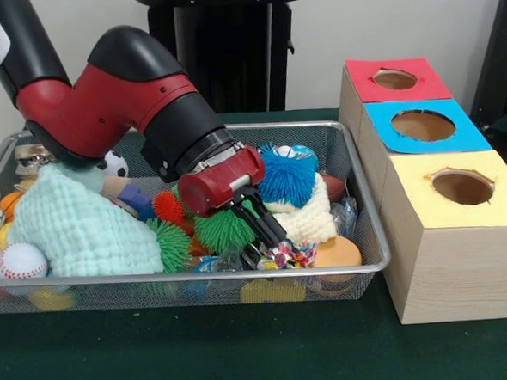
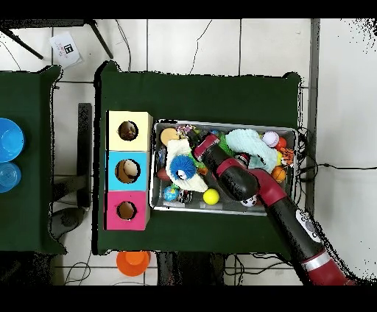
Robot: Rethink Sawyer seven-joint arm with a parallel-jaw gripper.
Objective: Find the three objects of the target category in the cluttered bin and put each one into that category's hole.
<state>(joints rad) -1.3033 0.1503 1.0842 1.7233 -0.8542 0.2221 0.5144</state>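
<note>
The wire mesh bin lies on the green table, full of toys; it also shows in the overhead view. My gripper reaches down into the bin's front right part, next to a green spiky ball and just above a small multicoloured toy. It is low among the clutter, and I cannot tell whether it holds anything. In the overhead view it is by the blue spiky ball. The blue-topped hole is in the middle box to the right of the bin, seen also from overhead.
The red-topped hole and the yellow-topped hole flank the blue one. The bin also holds a blue spiky ball, an orange spiky ball, a mint cloth, a baseball, a cream knit and an orange disc.
</note>
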